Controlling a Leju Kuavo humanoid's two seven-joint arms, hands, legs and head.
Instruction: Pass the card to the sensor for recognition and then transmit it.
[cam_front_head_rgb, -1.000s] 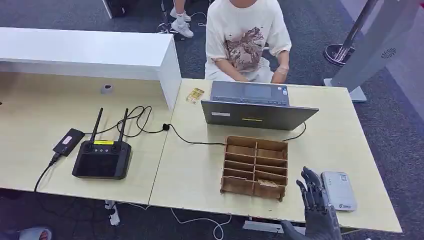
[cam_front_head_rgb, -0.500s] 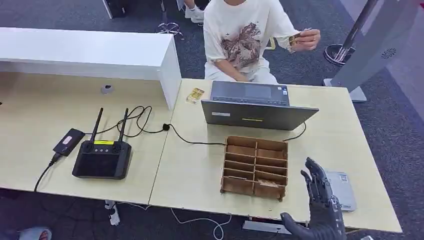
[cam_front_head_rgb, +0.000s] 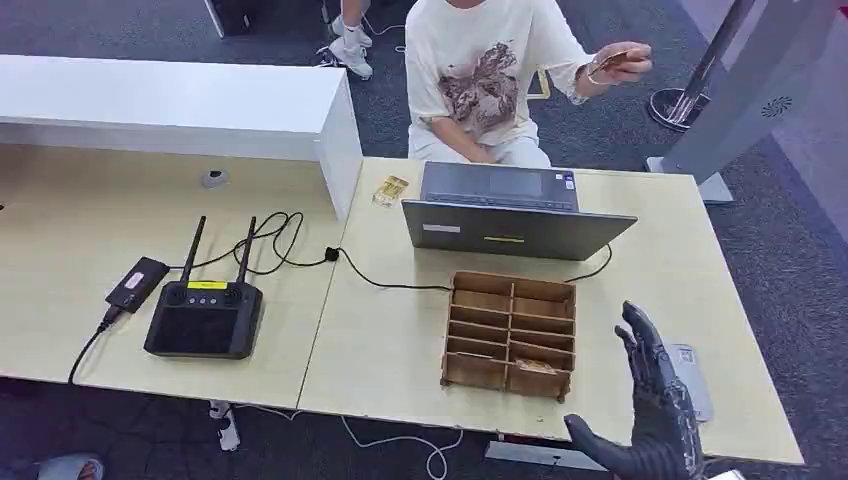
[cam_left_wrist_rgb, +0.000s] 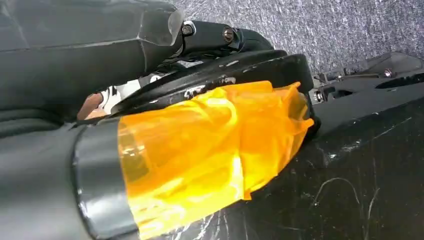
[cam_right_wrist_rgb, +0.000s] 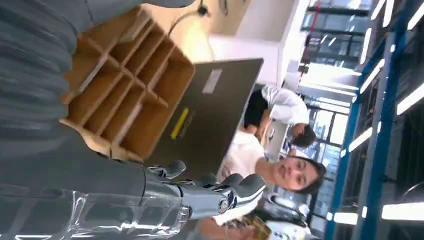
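Observation:
A person in a cream T-shirt (cam_front_head_rgb: 490, 80) sits behind the table and holds a small card (cam_front_head_rgb: 612, 60) up in a raised hand. The white card sensor (cam_front_head_rgb: 692, 378) lies near the table's front right edge. My right hand (cam_front_head_rgb: 655, 405) stands upright just in front of it, fingers spread and holding nothing, and it covers the sensor's left part. In the right wrist view the same hand (cam_right_wrist_rgb: 200, 197) stretches toward the person, whose card (cam_right_wrist_rgb: 257, 227) shows beyond the fingertips. In the left wrist view my left hand (cam_left_wrist_rgb: 165, 155) hangs low, wrapped in orange film, its fingers hidden.
A wooden compartment box (cam_front_head_rgb: 510, 333) stands left of my right hand, with an open laptop (cam_front_head_rgb: 505, 210) behind it. A black remote controller (cam_front_head_rgb: 205, 315), cables and a small black device (cam_front_head_rgb: 136, 283) lie on the left. Another small card (cam_front_head_rgb: 389, 190) lies near the white counter (cam_front_head_rgb: 170, 100).
My right hand has risen and drifted right, now covering part of the sensor. The person brought a hand up from the lap and now holds a card high to the right.

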